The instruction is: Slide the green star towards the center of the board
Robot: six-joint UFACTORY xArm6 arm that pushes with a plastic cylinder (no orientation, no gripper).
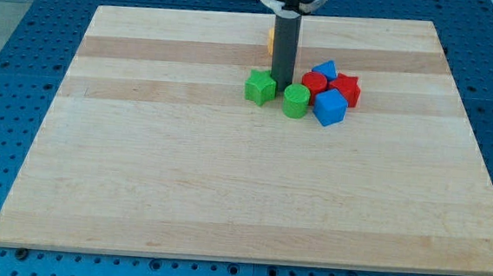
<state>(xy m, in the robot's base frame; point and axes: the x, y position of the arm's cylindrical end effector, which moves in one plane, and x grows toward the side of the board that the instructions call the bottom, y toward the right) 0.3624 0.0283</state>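
My tip [281, 82] is down on the table [183, 177], wedged between the green star [260, 87] on the view's left and the green round block [295, 100] on the right, a spot I judge suited to nudging the star toward the view's bottom, toward the middle; I carry no hand

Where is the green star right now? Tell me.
The green star sits in the board's upper middle, just to the view's left of my tip, with the green cylinder on the tip's other side.
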